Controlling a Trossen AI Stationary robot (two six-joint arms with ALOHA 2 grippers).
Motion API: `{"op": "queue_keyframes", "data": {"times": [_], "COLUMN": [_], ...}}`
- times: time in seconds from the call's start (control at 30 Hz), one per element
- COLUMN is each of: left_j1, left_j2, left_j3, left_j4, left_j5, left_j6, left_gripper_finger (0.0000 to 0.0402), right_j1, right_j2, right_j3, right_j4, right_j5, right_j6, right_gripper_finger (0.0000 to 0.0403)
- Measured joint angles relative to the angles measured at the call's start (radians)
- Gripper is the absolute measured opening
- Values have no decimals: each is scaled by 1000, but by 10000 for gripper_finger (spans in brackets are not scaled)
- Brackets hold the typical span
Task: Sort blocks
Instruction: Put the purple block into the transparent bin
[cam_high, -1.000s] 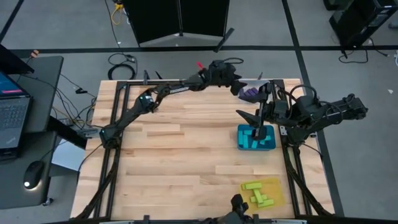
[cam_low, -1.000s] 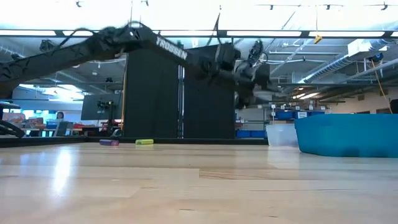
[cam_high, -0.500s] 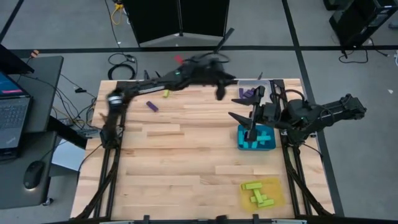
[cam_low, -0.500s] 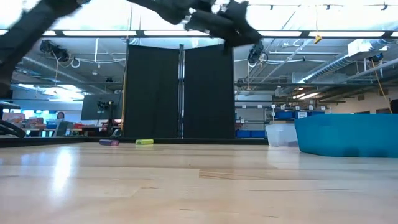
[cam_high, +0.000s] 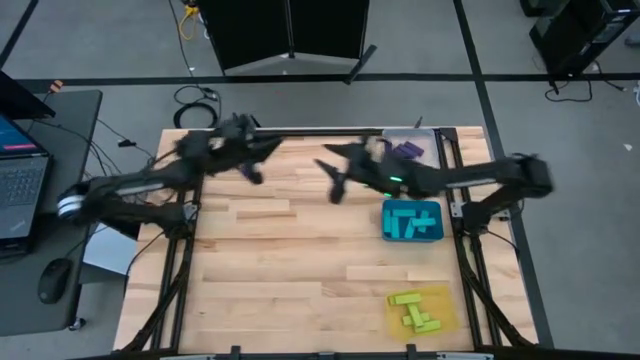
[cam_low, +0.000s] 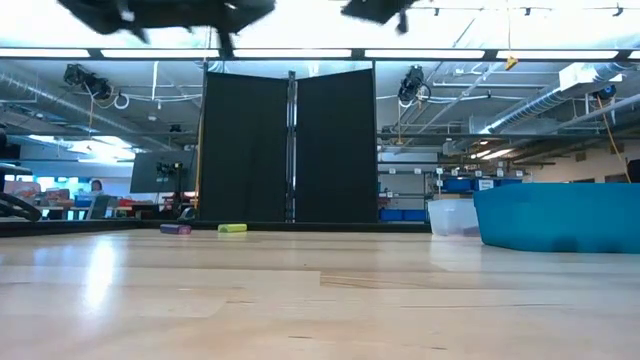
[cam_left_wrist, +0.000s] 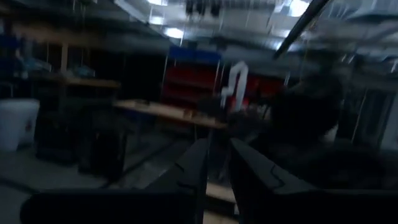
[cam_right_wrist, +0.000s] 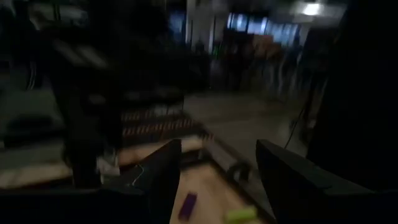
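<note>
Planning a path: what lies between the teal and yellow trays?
Only bare tabletop, per the high view, between teal tray and yellow tray.

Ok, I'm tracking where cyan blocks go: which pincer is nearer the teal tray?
Right. The right pincer is over bare table a short way from the teal tray, toward the left arm's side. The left pincer is farther off that same way.

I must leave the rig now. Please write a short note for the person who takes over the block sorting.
Right gripper: open, empty, above mid-table.
Left gripper: raised over the far left.
Done: cyan blocks in teal tray, yellow-green blocks in yellow tray, purple blocks in clear tray.
Left: loose purple block and loose yellow-green block at the far edge.
</note>
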Motion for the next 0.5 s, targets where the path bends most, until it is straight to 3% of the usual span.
{"op": "queue_keyframes", "data": {"times": [0.23,0.5], "left_j1": [1,2], "left_j2": [-333,-472], "left_j3": [-178,-197], "left_j4": [-40,-209], "left_j5": [-23,-37], "left_j6": [-43,-52], "left_gripper_finger": [72,72], "right_j1": [-142,-185], "right_j2": [410,818], "right_j3": [297,754], "right_j4": [-161,-451], "right_j5": [-208,-322], "right_j6": [111,136], "right_gripper_finger": [218,230]}}
